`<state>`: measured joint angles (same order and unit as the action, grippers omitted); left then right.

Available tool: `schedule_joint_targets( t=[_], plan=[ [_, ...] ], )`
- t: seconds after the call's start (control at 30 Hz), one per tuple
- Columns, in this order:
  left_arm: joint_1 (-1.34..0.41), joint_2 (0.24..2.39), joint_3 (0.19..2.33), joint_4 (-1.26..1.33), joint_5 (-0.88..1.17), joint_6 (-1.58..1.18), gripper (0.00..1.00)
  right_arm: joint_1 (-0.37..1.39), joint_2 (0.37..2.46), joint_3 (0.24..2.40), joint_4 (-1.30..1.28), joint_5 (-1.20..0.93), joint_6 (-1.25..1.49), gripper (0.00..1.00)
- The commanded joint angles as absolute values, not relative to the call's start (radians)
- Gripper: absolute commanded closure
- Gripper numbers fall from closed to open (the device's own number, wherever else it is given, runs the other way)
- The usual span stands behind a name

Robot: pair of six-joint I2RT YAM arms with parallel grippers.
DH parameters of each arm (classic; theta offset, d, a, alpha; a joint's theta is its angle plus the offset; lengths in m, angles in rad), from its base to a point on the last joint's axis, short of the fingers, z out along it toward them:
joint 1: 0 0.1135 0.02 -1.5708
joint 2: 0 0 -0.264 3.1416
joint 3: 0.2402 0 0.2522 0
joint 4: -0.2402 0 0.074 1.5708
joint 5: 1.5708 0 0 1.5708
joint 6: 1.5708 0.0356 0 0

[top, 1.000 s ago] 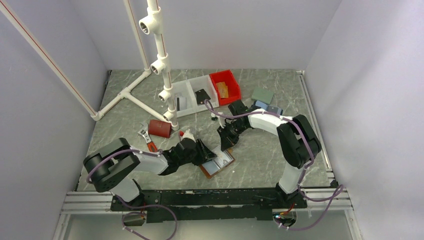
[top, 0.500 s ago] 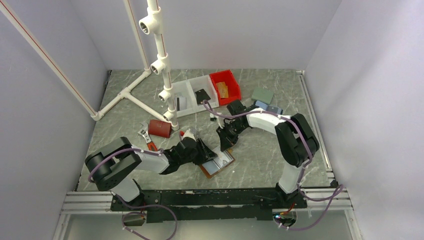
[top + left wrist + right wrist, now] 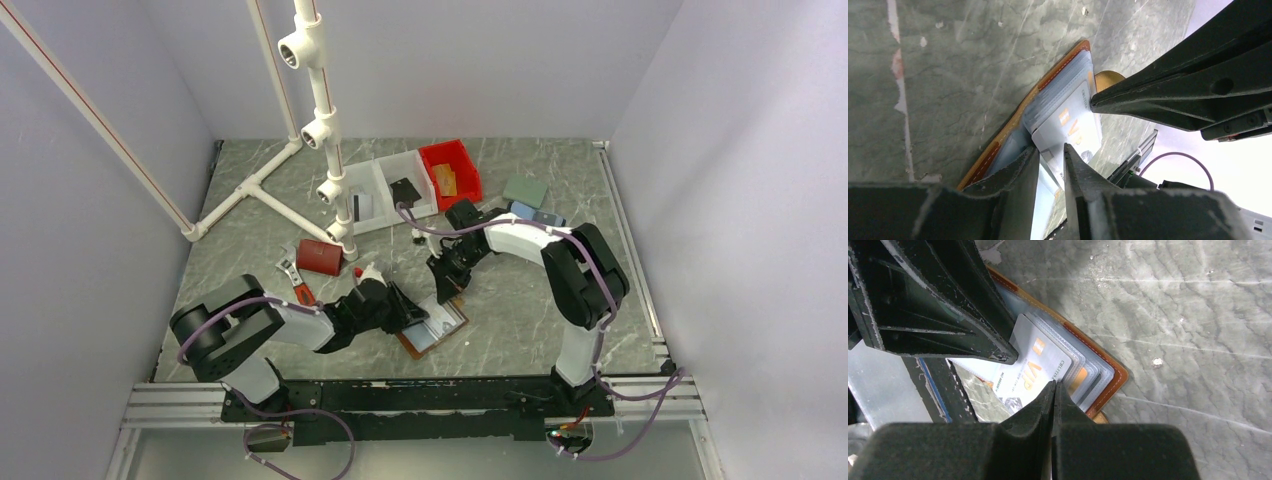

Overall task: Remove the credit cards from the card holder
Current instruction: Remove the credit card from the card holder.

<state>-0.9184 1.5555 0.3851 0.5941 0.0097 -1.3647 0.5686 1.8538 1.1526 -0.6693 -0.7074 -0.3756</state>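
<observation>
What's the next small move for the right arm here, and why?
Probably ease the right gripper back, away from the card holder: its jaws are shut at the edge of the pale VIP card, already partly out of its sleeve.

The right gripper (image 3: 1054,386), black fingers pressed together, touches the edge of a pale grey plastic VIP card (image 3: 1030,357) lying in the open brown leather card holder (image 3: 1118,376).
</observation>
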Motion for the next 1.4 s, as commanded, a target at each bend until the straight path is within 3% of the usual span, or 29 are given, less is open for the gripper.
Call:
schedule_joint_targets(
  t=[0.0,0.2,0.4,0.93,1.27,1.37],
  plan=[
    [-0.910,1.564,0.360,0.641,0.003,-1.374,0.70,0.621,1.902,1.167,-0.730,-0.764,-0.398,0.99],
    [-0.908,1.540,0.331,0.663,0.003,-1.369,0.74,0.632,1.918,1.176,-0.750,-0.778,-0.408,1.00],
    [-0.904,1.521,0.328,0.638,0.003,-1.336,1.00,0.632,1.918,1.177,-0.742,-0.761,-0.400,0.97],
    [-0.893,1.430,0.257,0.774,0.071,-1.063,1.00,0.629,1.907,1.182,-0.746,-0.734,-0.416,0.76],
    [-0.894,1.305,0.292,0.619,0.102,-0.893,1.00,0.622,1.812,1.182,-0.772,-0.822,-0.491,0.57],
    [-0.893,1.244,0.309,0.534,0.100,-0.846,1.00,0.615,1.798,1.182,-0.772,-0.830,-0.495,0.56]
  ],
)
